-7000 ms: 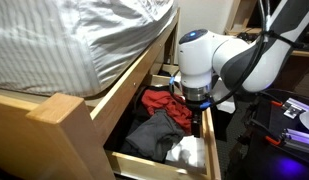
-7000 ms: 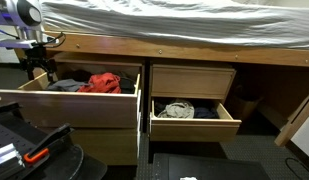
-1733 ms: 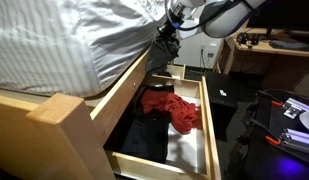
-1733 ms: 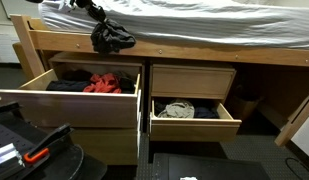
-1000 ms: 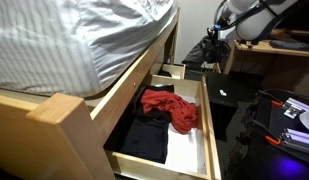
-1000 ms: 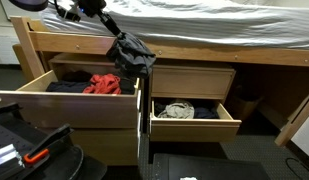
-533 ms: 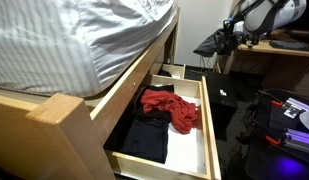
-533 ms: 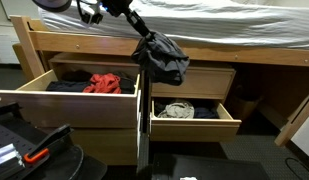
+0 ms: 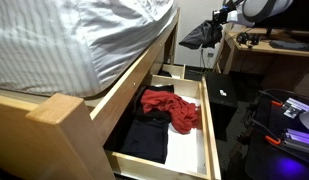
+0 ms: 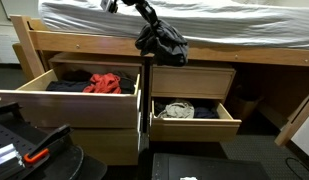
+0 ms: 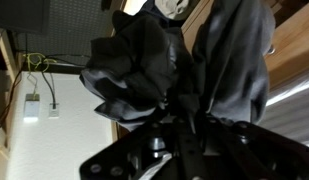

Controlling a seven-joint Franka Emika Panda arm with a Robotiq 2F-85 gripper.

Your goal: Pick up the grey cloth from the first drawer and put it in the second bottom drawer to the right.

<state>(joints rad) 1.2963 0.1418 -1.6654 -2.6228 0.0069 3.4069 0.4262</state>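
The grey cloth (image 10: 162,42) hangs bunched from my gripper (image 10: 150,24) in front of the bed frame, above the gap between the two open drawers. In an exterior view the grey cloth (image 9: 200,36) dangles high beside the bed's end, under my gripper (image 9: 220,16). The wrist view shows the grey cloth (image 11: 164,60) draped over my gripper (image 11: 182,110), whose jaws are shut on its folds. The first drawer (image 10: 64,105) stands open at the left with red and dark clothes. The second bottom drawer (image 10: 194,124), to the right, is open with a pale cloth (image 10: 176,110) inside.
A red garment (image 9: 171,108) and a black one (image 9: 146,138) lie in the open drawer. The mattress with striped sheet (image 9: 74,40) overhangs the wooden frame. A desk (image 9: 269,50) and a black case with tools (image 10: 34,150) stand near.
My gripper has lifted the grey cloth out of the first drawer and carried it right along the bed frame. In the last half second it rose slightly.
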